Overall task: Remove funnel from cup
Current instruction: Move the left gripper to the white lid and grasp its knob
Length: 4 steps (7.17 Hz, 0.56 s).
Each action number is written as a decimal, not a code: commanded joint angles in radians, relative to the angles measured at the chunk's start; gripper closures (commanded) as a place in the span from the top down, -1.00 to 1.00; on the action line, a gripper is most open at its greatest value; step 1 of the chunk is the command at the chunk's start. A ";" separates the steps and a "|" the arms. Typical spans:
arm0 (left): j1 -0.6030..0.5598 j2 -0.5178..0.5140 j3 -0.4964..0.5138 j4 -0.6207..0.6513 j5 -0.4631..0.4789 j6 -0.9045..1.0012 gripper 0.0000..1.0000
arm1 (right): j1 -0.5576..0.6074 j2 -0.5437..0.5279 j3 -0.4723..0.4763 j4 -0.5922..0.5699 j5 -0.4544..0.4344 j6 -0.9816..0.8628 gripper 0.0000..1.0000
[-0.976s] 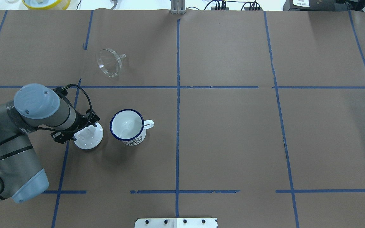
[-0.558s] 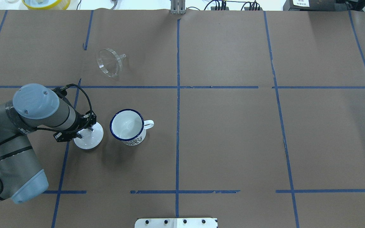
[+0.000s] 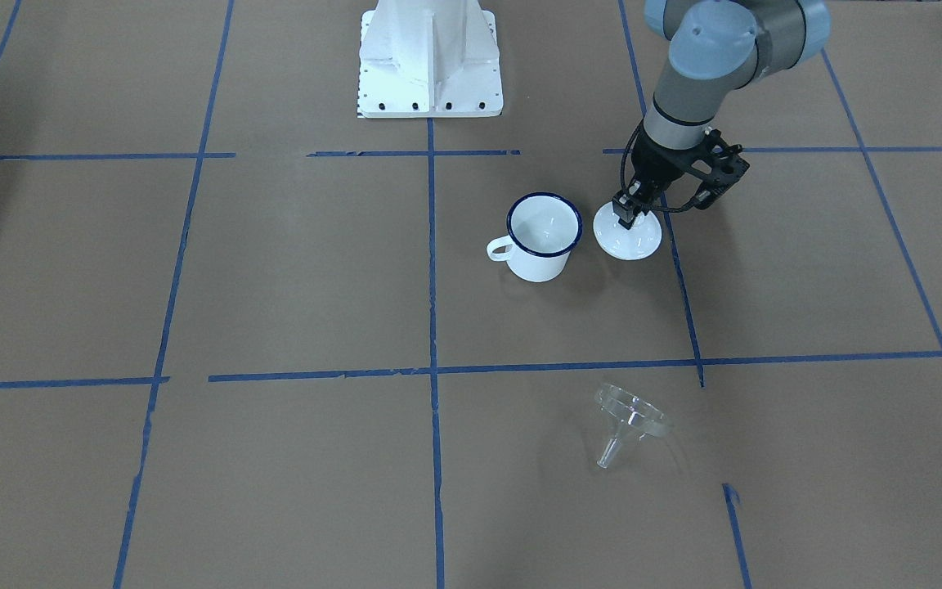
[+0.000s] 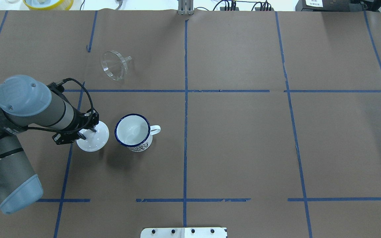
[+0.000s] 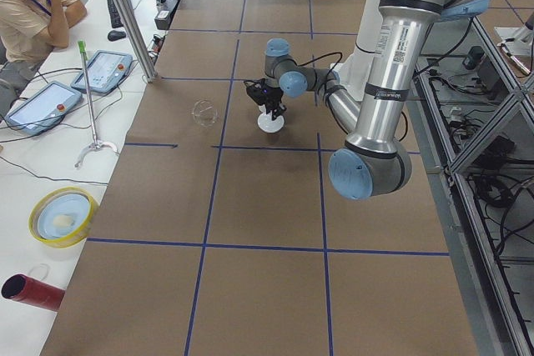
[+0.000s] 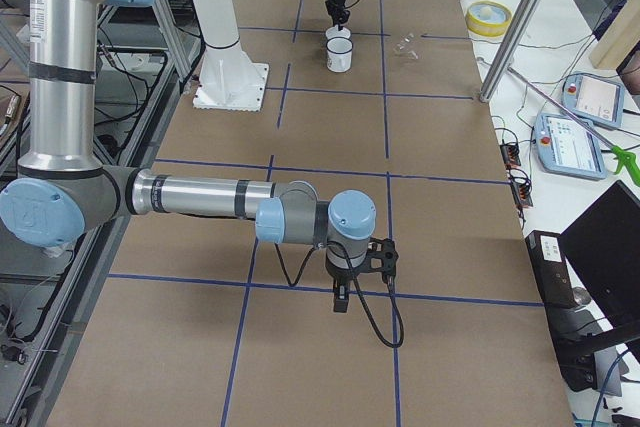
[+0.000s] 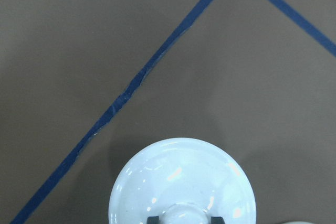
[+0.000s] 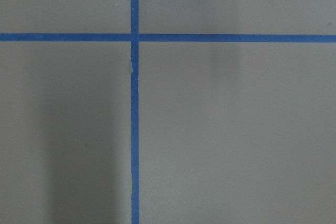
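Note:
The clear funnel (image 4: 113, 65) lies on its side on the brown paper, apart from the cup and beyond it; it also shows in the front view (image 3: 630, 417). The white cup (image 4: 132, 132) with a dark blue rim stands upright and empty (image 3: 543, 237). My left gripper (image 4: 89, 130) is to the cup's left, shut on the knob of a white round lid (image 4: 96, 140). The left wrist view shows the lid (image 7: 181, 182) with its knob between my fingers. My right gripper (image 6: 340, 305) hangs over bare paper far from these; it is open.
The robot's white base plate (image 3: 430, 57) sits at the near table edge. A yellow bowl (image 4: 48, 3) stands beyond the far edge. Blue tape lines cross the paper. An operator (image 5: 29, 6) sits at a side desk.
My left arm has risen a little. The lid has risen slightly with the gripper. Funnel and cup have not moved.

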 commanded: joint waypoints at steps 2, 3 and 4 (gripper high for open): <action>-0.065 -0.159 -0.064 0.223 -0.004 -0.002 -1.00 | 0.000 0.000 0.000 0.000 0.000 0.000 1.00; -0.058 -0.209 -0.055 0.292 -0.028 -0.002 -1.00 | 0.000 0.000 0.000 0.000 0.000 0.000 1.00; -0.055 -0.236 -0.044 0.306 -0.042 -0.013 -1.00 | 0.000 0.000 0.000 0.000 0.000 0.000 1.00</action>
